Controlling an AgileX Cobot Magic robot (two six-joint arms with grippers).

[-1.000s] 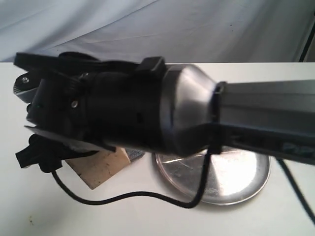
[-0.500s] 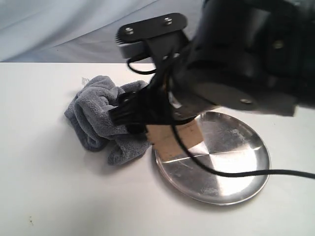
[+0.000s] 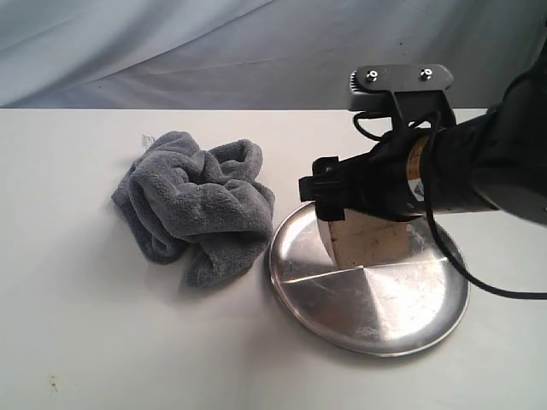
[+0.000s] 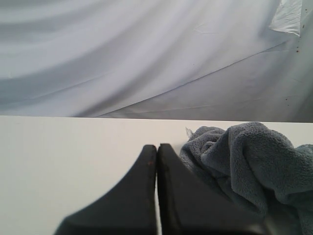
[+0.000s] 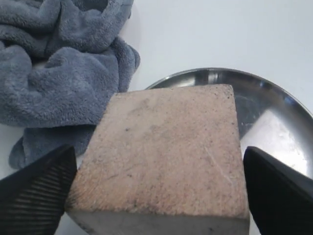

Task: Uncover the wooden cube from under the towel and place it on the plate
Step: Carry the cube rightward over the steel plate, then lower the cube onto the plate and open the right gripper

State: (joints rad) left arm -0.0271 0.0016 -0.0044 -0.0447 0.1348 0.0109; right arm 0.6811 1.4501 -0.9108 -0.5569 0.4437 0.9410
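The wooden cube (image 3: 369, 243), pale tan and mottled, is held between the two black fingers of my right gripper (image 3: 342, 202), low over the far-left part of the shiny steel plate (image 3: 376, 312); whether it touches the plate I cannot tell. In the right wrist view the cube (image 5: 166, 152) fills the space between the fingers of the gripper (image 5: 159, 191), with the plate (image 5: 276, 105) behind it. The dark grey towel (image 3: 197, 205) lies crumpled left of the plate. My left gripper (image 4: 156, 148) is shut and empty, held up away from the towel (image 4: 254, 156).
The white table (image 3: 102, 342) stretches left and in front of the towel and plate. A pale cloth backdrop (image 3: 256, 51) hangs behind the table's far edge. The right arm's black cable (image 3: 479, 282) loops over the plate's right side.
The right arm has swung from the left to the right, carrying the cube off the table beside the towel to a spot over the plate. The towel now shows fully.
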